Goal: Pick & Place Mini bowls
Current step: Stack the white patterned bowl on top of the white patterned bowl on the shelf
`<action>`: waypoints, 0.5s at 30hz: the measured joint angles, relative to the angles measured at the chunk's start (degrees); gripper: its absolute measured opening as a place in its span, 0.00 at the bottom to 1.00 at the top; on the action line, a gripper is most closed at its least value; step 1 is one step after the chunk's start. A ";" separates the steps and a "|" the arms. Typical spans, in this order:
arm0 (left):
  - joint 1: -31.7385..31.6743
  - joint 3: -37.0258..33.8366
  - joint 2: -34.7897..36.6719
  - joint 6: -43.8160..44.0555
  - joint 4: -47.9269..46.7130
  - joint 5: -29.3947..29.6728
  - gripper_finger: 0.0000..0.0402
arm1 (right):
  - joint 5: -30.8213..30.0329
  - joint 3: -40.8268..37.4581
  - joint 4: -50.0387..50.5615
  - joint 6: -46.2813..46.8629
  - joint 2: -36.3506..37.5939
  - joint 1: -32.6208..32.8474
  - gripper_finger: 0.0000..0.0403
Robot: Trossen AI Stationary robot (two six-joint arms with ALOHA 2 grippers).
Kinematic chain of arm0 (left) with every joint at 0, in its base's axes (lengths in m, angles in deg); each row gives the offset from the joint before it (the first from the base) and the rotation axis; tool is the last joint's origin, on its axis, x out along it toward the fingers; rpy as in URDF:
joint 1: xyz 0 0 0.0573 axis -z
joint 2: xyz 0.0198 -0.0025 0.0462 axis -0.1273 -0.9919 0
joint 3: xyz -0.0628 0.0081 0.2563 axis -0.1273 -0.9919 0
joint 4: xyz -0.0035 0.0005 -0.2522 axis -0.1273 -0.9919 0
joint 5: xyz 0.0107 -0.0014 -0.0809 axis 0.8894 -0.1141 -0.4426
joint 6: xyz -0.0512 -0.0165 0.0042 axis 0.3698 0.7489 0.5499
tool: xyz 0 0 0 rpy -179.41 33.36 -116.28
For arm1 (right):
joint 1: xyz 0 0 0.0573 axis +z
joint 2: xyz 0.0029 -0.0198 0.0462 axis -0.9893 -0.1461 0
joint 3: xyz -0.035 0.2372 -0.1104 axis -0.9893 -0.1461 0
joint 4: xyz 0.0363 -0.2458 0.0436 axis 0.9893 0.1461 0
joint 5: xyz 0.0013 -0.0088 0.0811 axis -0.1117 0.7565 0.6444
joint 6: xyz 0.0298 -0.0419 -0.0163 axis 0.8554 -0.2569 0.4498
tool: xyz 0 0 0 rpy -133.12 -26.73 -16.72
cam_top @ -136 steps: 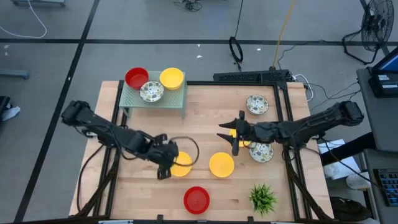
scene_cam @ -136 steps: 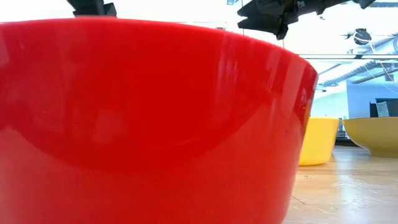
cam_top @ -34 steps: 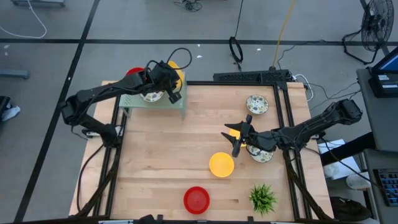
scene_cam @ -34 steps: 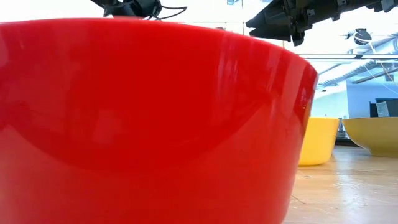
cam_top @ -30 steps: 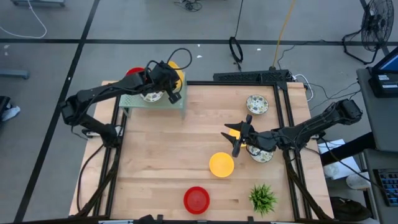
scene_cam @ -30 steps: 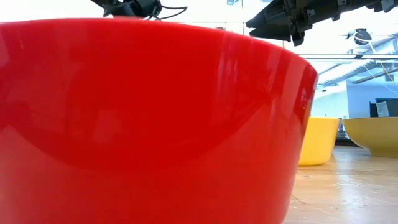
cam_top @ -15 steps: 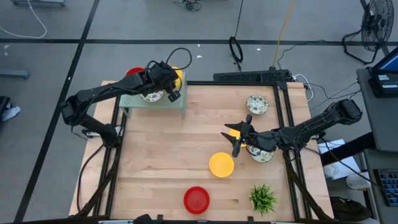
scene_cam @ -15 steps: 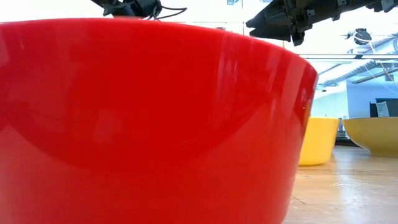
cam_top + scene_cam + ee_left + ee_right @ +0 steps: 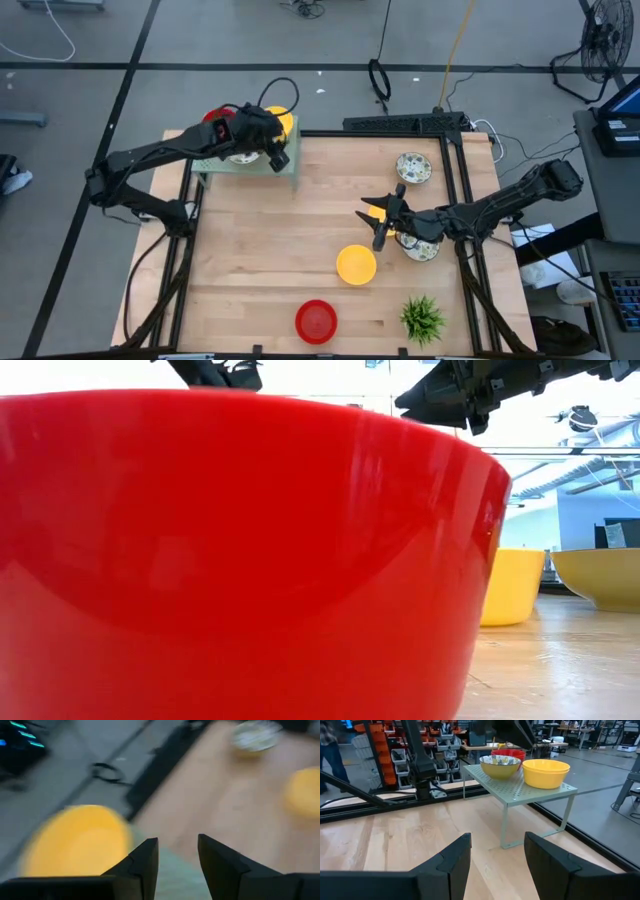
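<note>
Overhead, left gripper (image 9: 270,150) held empty with fingers parted above the green perforated rack (image 9: 285,166) at 11 o'clock, yellow bowl (image 9: 283,123) set there beside red bowl (image 9: 212,118), right gripper (image 9: 384,222) spread at center, yellow bowl at 6 o'clock (image 9: 356,264).

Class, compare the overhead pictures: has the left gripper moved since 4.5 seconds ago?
Yes. The left gripper has gone from mid-table to the far-left green rack, beside the yellow bowl.

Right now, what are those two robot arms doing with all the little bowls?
The left gripper is up over the green rack, jaws open and holding nothing, beside a yellow bowl on the rack. The right gripper waits over the table, jaws open. Another yellow bowl and a red bowl sit on the table.
</note>
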State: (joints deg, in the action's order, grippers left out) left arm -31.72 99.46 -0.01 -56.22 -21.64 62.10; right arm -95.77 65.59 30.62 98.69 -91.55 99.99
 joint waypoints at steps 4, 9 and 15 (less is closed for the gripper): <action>2.69 0.00 1.77 8.81 -0.04 -9.92 0.33 | -0.09 3.02 7.09 0.66 0.00 -0.01 0.42; 6.72 0.00 2.52 14.09 -0.34 -19.42 0.33 | -2.23 8.32 19.95 3.36 0.00 -0.46 0.42; 13.00 0.00 2.50 15.88 -0.39 -21.94 0.33 | -3.54 12.98 32.68 5.85 0.00 -0.85 0.42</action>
State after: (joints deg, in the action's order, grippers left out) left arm -18.72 99.46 2.49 -40.35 -22.03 40.16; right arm -99.31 78.58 63.30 104.54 -91.55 99.15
